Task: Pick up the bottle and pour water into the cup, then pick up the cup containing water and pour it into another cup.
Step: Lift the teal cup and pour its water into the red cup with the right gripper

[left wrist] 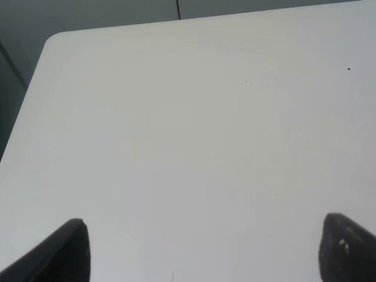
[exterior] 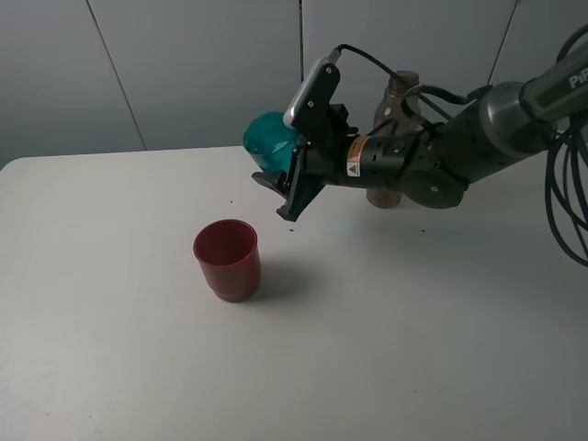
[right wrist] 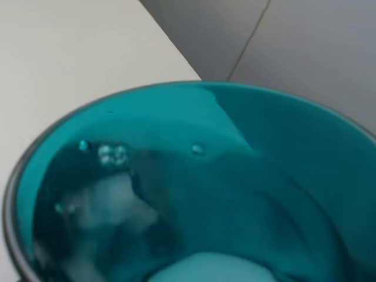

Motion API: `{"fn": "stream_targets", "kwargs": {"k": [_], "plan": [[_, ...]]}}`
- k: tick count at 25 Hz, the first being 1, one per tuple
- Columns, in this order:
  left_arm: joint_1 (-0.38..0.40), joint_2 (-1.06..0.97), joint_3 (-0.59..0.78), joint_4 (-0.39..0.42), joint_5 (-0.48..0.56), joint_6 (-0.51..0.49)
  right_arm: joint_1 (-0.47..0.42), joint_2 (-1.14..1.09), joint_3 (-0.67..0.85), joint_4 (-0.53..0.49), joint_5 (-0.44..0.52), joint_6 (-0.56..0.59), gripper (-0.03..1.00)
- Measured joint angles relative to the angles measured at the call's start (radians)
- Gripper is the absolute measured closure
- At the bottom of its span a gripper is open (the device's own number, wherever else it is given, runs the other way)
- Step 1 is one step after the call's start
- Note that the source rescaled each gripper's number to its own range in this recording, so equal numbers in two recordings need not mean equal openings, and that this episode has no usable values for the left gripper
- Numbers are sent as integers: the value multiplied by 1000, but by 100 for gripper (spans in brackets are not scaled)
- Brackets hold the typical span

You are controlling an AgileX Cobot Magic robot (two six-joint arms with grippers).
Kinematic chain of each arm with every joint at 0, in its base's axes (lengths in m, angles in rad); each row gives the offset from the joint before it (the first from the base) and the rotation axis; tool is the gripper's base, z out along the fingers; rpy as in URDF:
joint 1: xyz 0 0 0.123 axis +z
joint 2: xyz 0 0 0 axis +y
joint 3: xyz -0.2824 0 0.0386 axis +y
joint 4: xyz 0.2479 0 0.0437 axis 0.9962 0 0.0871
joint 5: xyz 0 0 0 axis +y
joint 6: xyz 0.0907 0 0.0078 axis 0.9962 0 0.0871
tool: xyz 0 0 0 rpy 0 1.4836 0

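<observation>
My right gripper [exterior: 280, 186] is shut on the teal cup [exterior: 267, 138] and holds it tilted in the air, up and to the right of the red cup [exterior: 227, 259], apart from it. The red cup stands upright on the white table [exterior: 413, 349]. The right wrist view looks into the teal cup [right wrist: 235, 176], with water and bubbles inside. The grey-brown bottle [exterior: 401, 96] stands upright behind the right arm, mostly hidden by it. My left gripper [left wrist: 202, 249] is open and empty over bare table, out of the exterior view.
The right arm [exterior: 478, 138] reaches across the back of the table from the right. Black cables [exterior: 562, 197] hang at the right edge. A grey panel wall [exterior: 184, 64] stands behind the table's far edge.
</observation>
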Motion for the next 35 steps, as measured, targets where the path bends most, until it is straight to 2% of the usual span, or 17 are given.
{"fn": "stream_targets", "kwargs": {"k": [12, 35], "plan": [[0, 0, 0, 0, 0, 0, 71, -2, 0, 2, 50, -144, 95], [0, 0, 0, 0, 0, 0, 82, -2, 0, 0, 65, -363, 95]]}}
